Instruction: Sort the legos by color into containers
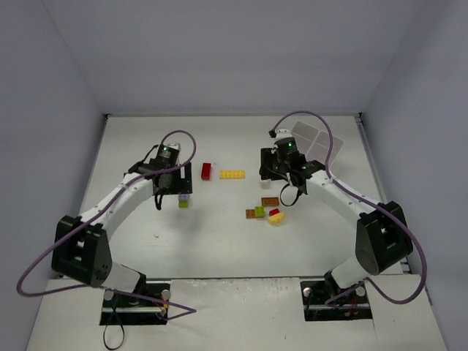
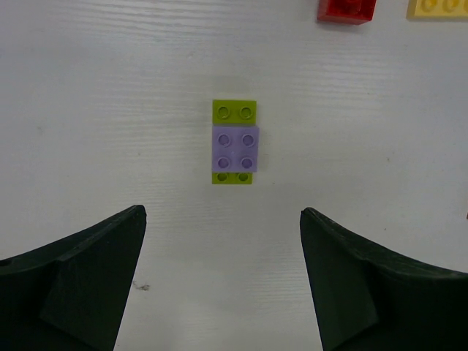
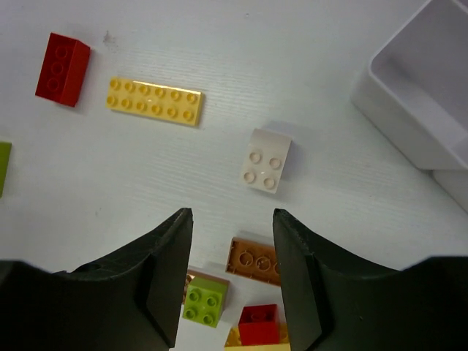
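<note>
A lavender brick stacked on a lime green brick [image 2: 234, 145] lies on the table just ahead of my left gripper [image 2: 223, 213], which is open and empty; the same pair [image 1: 183, 199] shows beside that gripper [image 1: 175, 189] in the top view. My right gripper [image 3: 232, 213] hovers open with nothing between its fingers, above a brown brick [image 3: 256, 259], a lime brick on another brown one [image 3: 203, 304] and a red brick on a yellow one [image 3: 257, 323]. A white brick [image 3: 267, 160] lies beyond its tips. The white tray [image 3: 398, 110] stands at the upper right.
A red brick [image 3: 62, 58] and a long yellow plate [image 3: 155, 101] lie side by side between the arms, also seen as red [image 1: 206, 171] and yellow [image 1: 232, 174] from above. The tray [image 1: 311, 140] sits at the back right, near the enclosure walls.
</note>
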### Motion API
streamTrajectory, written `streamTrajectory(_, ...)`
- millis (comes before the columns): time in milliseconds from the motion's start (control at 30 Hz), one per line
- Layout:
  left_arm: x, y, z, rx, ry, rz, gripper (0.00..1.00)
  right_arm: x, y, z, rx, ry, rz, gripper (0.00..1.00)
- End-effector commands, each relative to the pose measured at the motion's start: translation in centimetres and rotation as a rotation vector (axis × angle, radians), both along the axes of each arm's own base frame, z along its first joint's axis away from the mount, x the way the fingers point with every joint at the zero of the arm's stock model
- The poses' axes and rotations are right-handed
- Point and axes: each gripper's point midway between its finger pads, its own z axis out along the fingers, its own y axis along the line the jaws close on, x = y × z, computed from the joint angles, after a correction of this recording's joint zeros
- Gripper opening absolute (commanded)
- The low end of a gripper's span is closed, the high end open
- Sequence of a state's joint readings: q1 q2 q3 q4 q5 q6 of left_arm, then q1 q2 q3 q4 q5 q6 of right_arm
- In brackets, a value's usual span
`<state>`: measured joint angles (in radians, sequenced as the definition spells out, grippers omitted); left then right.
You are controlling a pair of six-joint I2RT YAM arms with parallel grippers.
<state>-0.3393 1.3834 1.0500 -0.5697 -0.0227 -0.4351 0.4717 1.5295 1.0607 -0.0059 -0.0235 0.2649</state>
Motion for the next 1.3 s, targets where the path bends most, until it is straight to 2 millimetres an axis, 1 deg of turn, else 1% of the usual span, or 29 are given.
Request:
streamTrajectory(0, 2.3, -1.4, 0.8, -0.005, -0.029, 0.013, 0.80, -0.2, 1.6, 4.1, 0.119, -0.103, 0.031, 0.45)
streamTrajectory(67, 2.8, -1.6, 0.4, -0.003, -0.017, 0.014, 0.80, -0.7, 1.7, 3.9, 0.130, -0.096, 0.034, 0.45)
streamTrajectory(100, 2.9, -1.9, -0.4, 0.001, 0.009, 0.009, 0.79, -1.0, 1.6, 3.8, 0.131, -0.094, 0.032, 0.45)
streamTrajectory(133, 2.9, -2.0, -0.7, 0.005, 0.022, 0.006, 0.78, -1.1, 1.6, 3.8, 0.131, -0.094, 0.034, 0.45)
streamTrajectory(167, 3.3, -2.2, -0.6, 0.004, 0.024, 0.006, 0.77, -1.2, 1.5, 3.8, 0.131, -0.094, 0.032, 0.45)
streamTrajectory(200, 3.1, -2.1, -1.6, 0.025, 0.057, 0.009, 0.75, -1.4, 1.5, 3.7, 0.132, -0.091, 0.030, 0.45)
streamTrajectory(267, 3.3, -2.1, -2.3, 0.037, 0.081, 0.012, 0.72, -1.5, 1.5, 3.7, 0.133, -0.092, 0.032, 0.46)
streamTrajectory(433, 3.4, -2.0, -3.7, 0.058, 0.126, 0.027, 0.62, -1.8, 1.3, 3.4, 0.136, -0.090, 0.027, 0.46)
streamTrajectory(467, 3.3, -2.0, -4.2, 0.063, 0.142, 0.028, 0.62, -1.8, 1.3, 3.4, 0.135, -0.090, 0.025, 0.46)
streamTrajectory(600, 3.2, -2.0, -5.2, 0.077, 0.182, 0.040, 0.57, -2.0, 1.2, 3.3, 0.137, -0.093, 0.023, 0.46)
streamTrajectory(667, 3.3, -2.0, -5.5, 0.081, 0.192, 0.042, 0.53, -2.0, 1.1, 3.3, 0.135, -0.092, 0.023, 0.46)
streamTrajectory(733, 3.5, -2.1, -5.4, 0.077, 0.185, 0.043, 0.48, -2.1, 1.1, 3.2, 0.133, -0.091, 0.024, 0.46)
streamTrajectory(767, 3.6, -2.1, -5.4, 0.074, 0.182, 0.042, 0.43, -2.1, 1.1, 3.1, 0.132, -0.092, 0.026, 0.46)
streamTrajectory(833, 3.8, -2.2, -5.1, 0.069, 0.169, 0.041, 0.38, -2.2, 1.1, 3.1, 0.133, -0.091, 0.027, 0.46)
streamTrajectory(867, 3.9, -2.3, -4.9, 0.064, 0.161, 0.038, 0.34, -2.2, 1.1, 3.2, 0.134, -0.092, 0.027, 0.46)
streamTrajectory(933, 4.0, -2.3, -4.6, 0.062, 0.151, 0.033, 0.28, -2.2, 1.1, 3.1, 0.133, -0.091, 0.029, 0.46)
streamTrajectory(1033, 4.1, -2.5, -4.2, 0.052, 0.136, 0.012, 0.13, -2.3, 1.2, 3.2, 0.137, -0.090, 0.038, 0.46)
streamTrajectory(1100, 4.3, -3.0, -2.8, 0.019, 0.080, -0.020, 0.04, -2.2, 1.5, 3.9, 0.152, -0.101, 0.049, 0.46)
streamTrajectory(1133, 4.4, -3.4, -2.0, -0.005, 0.051, -0.041, 0.02, -2.3, 1.9, 4.2, 0.166, -0.102, 0.064, 0.46)
streamTrajectory(1167, 5.1, -4.2, 0.4, -0.059, -0.043, -0.068, 0.01, -2.3, 2.1, 4.6, 0.175, -0.105, 0.074, 0.45)
streamTrajectory(1200, 4.8, -4.3, 0.9, -0.062, -0.079, -0.115, 0.00, -2.3, 2.4, 5.0, 0.190, -0.107, 0.083, 0.46)
streamTrajectory(1233, 4.5, -5.0, 3.3, -0.109, -0.157, -0.174, 0.01, -2.4, 3.0, 6.1, 0.220, -0.114, 0.109, 0.45)
streamTrajectory(1267, 5.2, -5.6, 5.1, -0.137, -0.246, -0.214, 0.00, -2.5, 3.5, 6.6, 0.238, -0.114, 0.126, 0.46)
